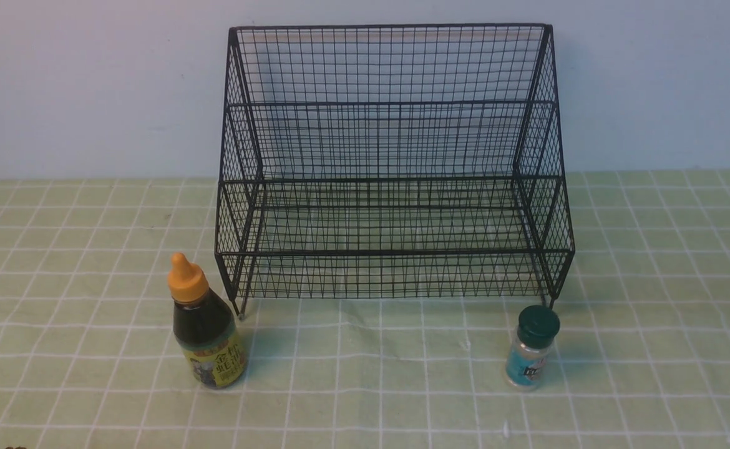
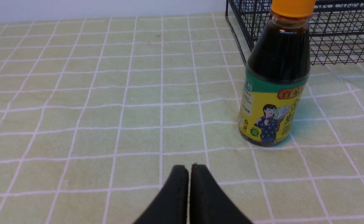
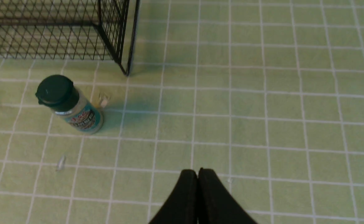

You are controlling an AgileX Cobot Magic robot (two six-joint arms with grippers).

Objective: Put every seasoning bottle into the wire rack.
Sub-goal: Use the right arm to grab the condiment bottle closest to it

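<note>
Both claws, left claw (image 2: 189,168) and right claw (image 3: 197,171), closed tight, nothing held. Sauce bottle (image 1: 210,340) upright on bench (image 1: 396,399), front-left of rack; shaker (image 1: 530,349) upright, front-right. I'd open each claw wider than its bottle before closing in, keep jaws level, grip the sauce bottle mid-body below the orange cap (image 1: 188,282), go softer on the shaker. Farther back, wire rack (image 1: 395,252) front rail needs clearing: lift first, then move in, lower upright, release once base sits.
</note>
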